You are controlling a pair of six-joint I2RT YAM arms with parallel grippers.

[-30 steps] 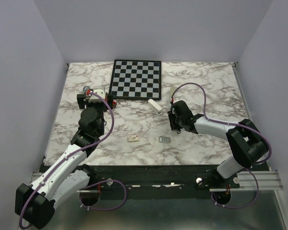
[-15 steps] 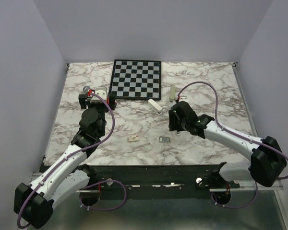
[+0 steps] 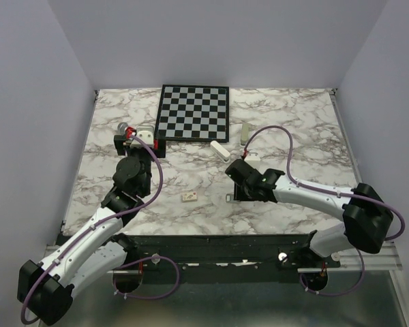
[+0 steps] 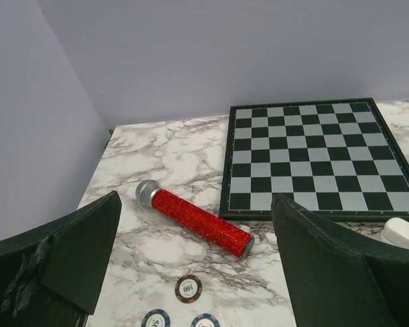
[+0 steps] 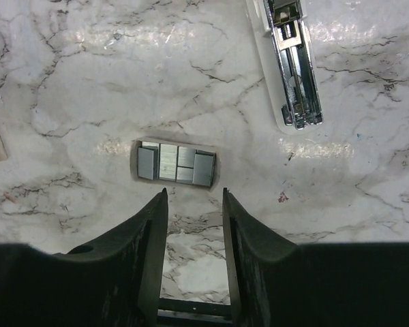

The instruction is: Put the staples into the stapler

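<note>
My right gripper (image 5: 194, 197) has swung nearer, fingers slightly apart and empty. The staples (image 5: 176, 164) lie just beyond them at twelve o'clock and the opened stapler (image 5: 290, 65) at one, so pickup looks next. Left gripper (image 3: 140, 136) waits, spread wide.

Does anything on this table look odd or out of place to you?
Nothing looks spilled or broken. The stapler lies open, its metal channel bared, and the staples sit as several short pieces side by side, not one strip. A glittery red microphone lying beside the chessboard seems out of place.
</note>
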